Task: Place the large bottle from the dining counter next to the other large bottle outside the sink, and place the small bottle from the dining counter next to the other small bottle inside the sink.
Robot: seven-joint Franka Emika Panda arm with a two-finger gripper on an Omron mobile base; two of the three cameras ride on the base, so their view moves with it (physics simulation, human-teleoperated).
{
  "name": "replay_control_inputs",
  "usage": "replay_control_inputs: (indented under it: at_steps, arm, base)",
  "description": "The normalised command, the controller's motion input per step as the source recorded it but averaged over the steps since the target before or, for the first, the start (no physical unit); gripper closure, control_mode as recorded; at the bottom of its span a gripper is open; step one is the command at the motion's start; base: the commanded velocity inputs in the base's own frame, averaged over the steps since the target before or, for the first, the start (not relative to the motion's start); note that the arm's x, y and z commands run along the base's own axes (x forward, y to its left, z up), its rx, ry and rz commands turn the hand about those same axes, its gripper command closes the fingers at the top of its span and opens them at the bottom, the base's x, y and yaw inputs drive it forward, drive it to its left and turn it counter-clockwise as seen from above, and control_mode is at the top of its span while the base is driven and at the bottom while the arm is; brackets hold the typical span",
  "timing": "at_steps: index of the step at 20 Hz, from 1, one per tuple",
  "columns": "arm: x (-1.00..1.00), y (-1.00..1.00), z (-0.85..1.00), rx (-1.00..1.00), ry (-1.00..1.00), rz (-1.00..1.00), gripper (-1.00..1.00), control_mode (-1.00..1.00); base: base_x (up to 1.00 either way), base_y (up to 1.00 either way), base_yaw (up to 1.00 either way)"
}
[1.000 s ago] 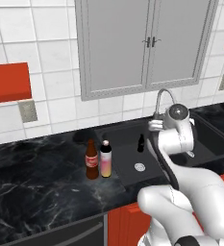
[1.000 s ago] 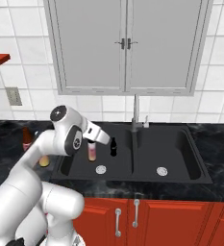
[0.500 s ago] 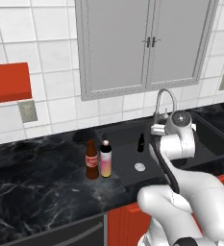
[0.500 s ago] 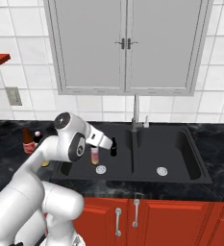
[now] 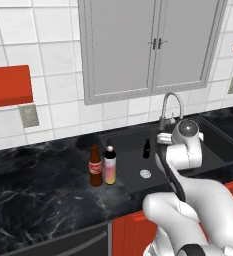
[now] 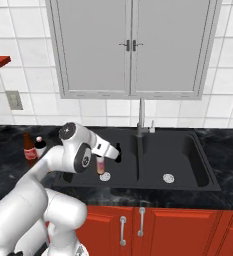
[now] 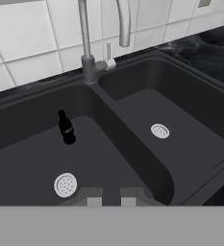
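The black double sink (image 7: pixel 190 103) sits in the dark counter (image 5: pixel 43 185). Two large bottles, a brown one (image 5: pixel 95 167) and a pale pink one (image 5: pixel 110 166), stand touching on the counter at the sink's left edge. A small dark bottle (image 7: pixel 66 128) stands in the left basin near its back wall. The gripper (image 7: pixel 107 198) hangs over that basin, fingers apart, holding nothing.

On the black marble counter (image 5: pixel 33 185) there's a brown cola-style bottle with a red label (image 5: pixel 95 166) standing upright, and a clear bottle with a white cap and pinkish-yellow liquid (image 5: pixel 110 166) right beside it, pretty much touching, both just left of the black double-basin sink (image 5: pixel 128 142). A small dark bottle (image 5: pixel 146 149) stands upright in the left basin, near the round silver drain (image 5: pixel 145 173). The curved grey faucet (image 5: pixel 169 106) rises behind the sink, under the grey double-door wall cabinet (image 5: pixel 150 47). The white robot arm (image 5: pixel 184 150) leans over the basin's front edge.
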Motion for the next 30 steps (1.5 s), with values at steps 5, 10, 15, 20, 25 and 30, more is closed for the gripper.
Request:
replay_control_inputs:
  at_steps: [5,10,15,20,25,30]
  arm:
    - [0.14,-0.03,-0.08,0.00,-0.01,0.00,1.00,-1.00]
    - [0.18,0.00,-0.03,0.00,0.00,0.00,1.00,-1.00]
    - [0.14,0.00,-0.10,0.00,0.00,0.00,1.00,-1.00]
    - [0.13,-0.04,-0.21,0.00,0.00,0.00,1.00,-1.00]
    - [0.15,-0.03,-0.14,0.00,-0.03,0.00,1.00,-1.00]
    - [0.10,-0.04,-0.12,0.00,-0.05,0.00,1.00,-1.00]
  base:
    - [0.00,0.00,0.00]
    - [0.00,0.00,0.00]
    - [0.00,0.00,0.00]
    - [0.00,0.00,0.00]
    - [0.00,0.00,0.00]
    - [0.00,0.00,0.00]
